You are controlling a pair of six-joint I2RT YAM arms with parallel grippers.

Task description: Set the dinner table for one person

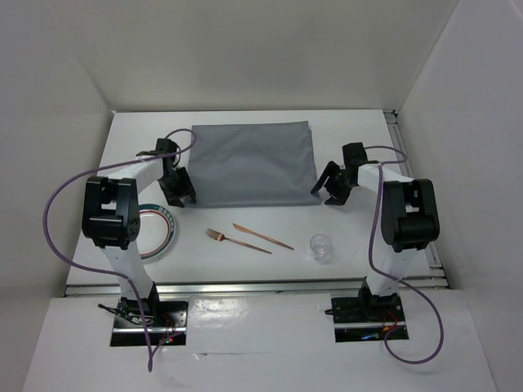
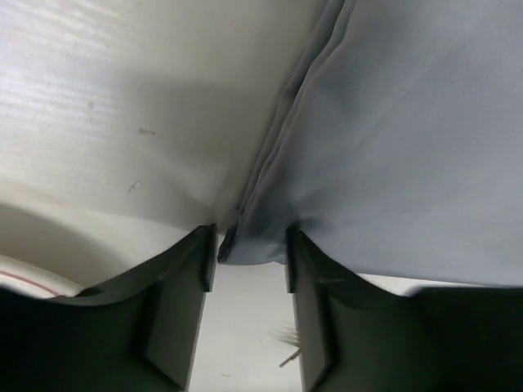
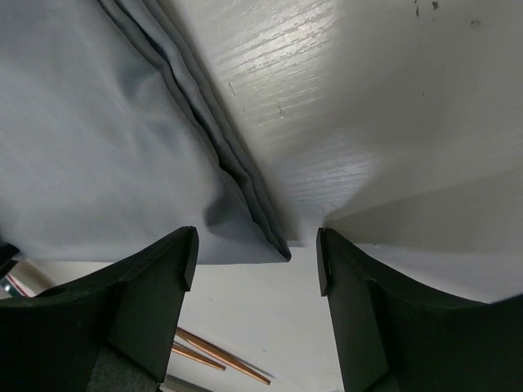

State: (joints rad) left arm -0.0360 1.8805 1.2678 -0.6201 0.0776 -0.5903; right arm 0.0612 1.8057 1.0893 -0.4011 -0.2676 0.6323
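White smooth tabletop (image 1: 245, 265): one soft grey rectangular cloth (image 1: 253, 163) at twelve o'clock, one coppery fork (image 1: 216, 235), one knife (image 1: 261, 237); left jaws and right jaws released.

The left arm (image 1: 110, 214) and right arm (image 1: 411, 214) reach toward the far side, elbows raised, wrists tipped down. The left gripper (image 1: 178, 194) has its jaws narrowly parted; the right gripper (image 1: 327, 189) has them spread wider.

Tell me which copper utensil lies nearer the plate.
The fork. It lies left of the knife, and its tines point toward the plate.
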